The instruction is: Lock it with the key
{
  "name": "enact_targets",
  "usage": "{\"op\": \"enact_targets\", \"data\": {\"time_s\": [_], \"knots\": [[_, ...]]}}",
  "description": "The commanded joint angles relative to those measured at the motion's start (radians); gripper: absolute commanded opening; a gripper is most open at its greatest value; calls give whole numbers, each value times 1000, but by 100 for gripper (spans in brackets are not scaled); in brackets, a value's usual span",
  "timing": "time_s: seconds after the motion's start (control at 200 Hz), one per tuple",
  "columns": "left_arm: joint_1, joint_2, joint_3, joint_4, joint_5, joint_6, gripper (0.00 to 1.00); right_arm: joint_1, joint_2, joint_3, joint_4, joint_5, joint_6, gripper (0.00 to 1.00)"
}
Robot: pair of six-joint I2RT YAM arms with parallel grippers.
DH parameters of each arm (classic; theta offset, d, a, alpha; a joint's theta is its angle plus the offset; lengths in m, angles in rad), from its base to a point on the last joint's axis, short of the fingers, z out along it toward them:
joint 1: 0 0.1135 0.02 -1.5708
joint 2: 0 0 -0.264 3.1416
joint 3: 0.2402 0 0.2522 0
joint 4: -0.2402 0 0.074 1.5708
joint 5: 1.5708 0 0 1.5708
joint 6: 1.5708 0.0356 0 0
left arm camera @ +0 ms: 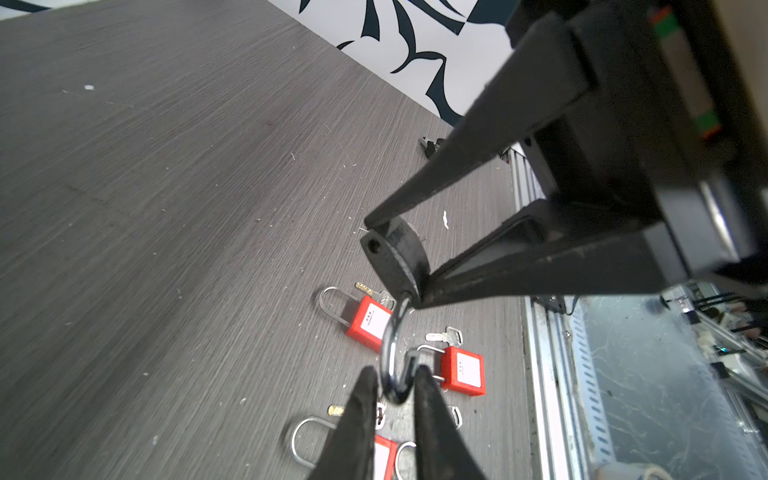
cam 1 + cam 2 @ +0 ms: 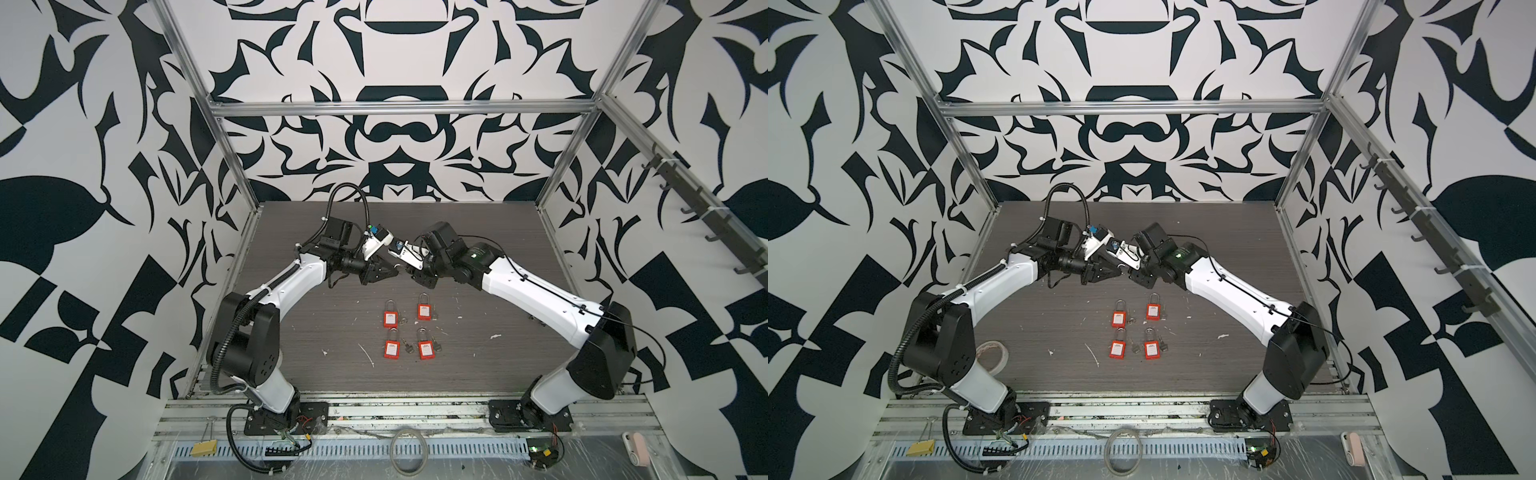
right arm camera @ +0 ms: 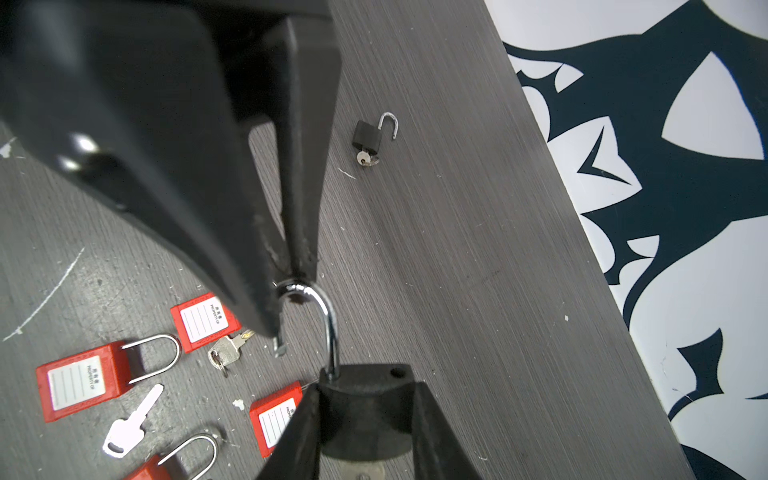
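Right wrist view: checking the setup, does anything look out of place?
Yes: a small black padlock lies alone on the table, apart from the red padlocks, shackle swung open, key in its keyhole.

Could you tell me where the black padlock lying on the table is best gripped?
The black padlock lies flat on the table, with its open shackle at one end and the key at the other. So probably take its body across the two narrow sides, coming straight down from above.
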Motion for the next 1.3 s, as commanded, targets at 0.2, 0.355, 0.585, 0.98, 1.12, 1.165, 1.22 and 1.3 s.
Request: {"op": "enact_targets", "data": {"time_s": [0.2, 0.355, 0.585, 0.98, 1.12, 1.165, 1.22, 1.3], "knots": [[-2, 4, 38, -16, 54, 7, 28, 6, -47, 1, 34, -37, -12, 29], [-3, 1, 31, 9, 70, 7, 18, 6, -42, 11, 19, -52, -12, 29], [-5, 5, 26, 25, 121, 17, 0, 6, -45, 19, -16, -90, -7, 32], [-4, -41, -40, 152, 117, -9, 0, 1, -91, 48, -182, -176, -31, 76], [-4, -62, -83, 254, 105, -40, 0, -8, -102, 40, -242, -196, -24, 76], [-6, -75, -103, 294, 101, -48, 0, -14, -115, 33, -234, -210, -9, 76], [-7, -93, -132, 345, 102, -55, 0, -21, -127, 28, -223, -229, 2, 76], [-11, -114, -161, 394, 102, -58, 0, -27, -147, 9, -193, -232, -2, 74]]}}
